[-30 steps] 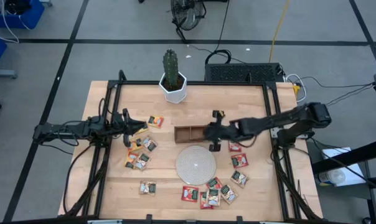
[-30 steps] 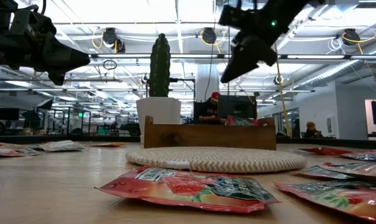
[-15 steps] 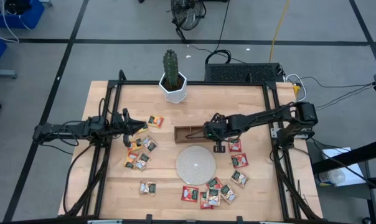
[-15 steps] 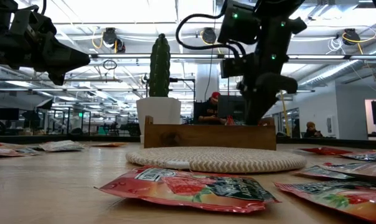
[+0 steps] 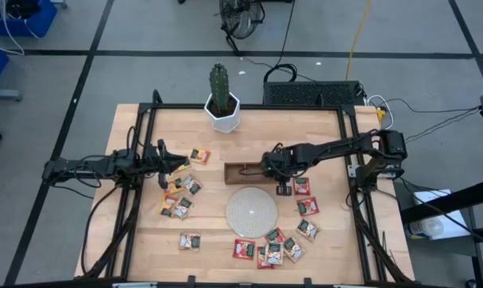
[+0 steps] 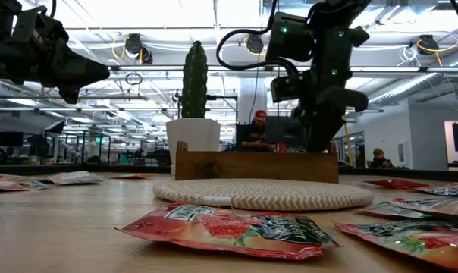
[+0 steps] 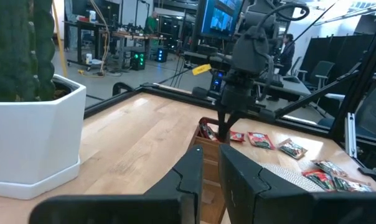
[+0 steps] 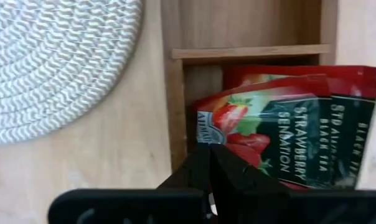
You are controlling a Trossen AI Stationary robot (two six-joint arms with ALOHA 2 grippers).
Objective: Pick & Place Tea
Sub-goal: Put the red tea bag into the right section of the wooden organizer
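A brown wooden tray [image 5: 245,170] stands mid-table, just beyond the round woven disc [image 5: 252,210]. My right gripper [image 5: 283,174] points down over the tray's right compartment, shut and empty at a red tea sachet [image 8: 269,124]. A second red sachet [image 8: 353,118] lies in that compartment behind it. Several more tea sachets lie flat on the table, left of the disc [image 5: 181,198] and right of and in front of it [image 5: 280,244]. My left gripper [image 5: 181,162] hangs level above the table's left side, slightly open and empty. My right gripper meets the red sachet at one edge [image 8: 230,151] with its two shut, empty fingers, coming from above and pointing down. The sachet slants over the tray's right compartment, partly covering the second red sachet. Whether its far end rests on the tray cannot be told.
A cactus in a white pot [image 5: 223,112] stands at the table's far edge, behind the tray. Black frame rails [image 5: 349,160] run along the table's left and right sides. Bare wood lies between the pot and the tray.
My right gripper has come down over the tray's right end and tipped from a slant to pointing steeply down, staying shut. Most of this fell in the first half second; since then it has hardly moved.
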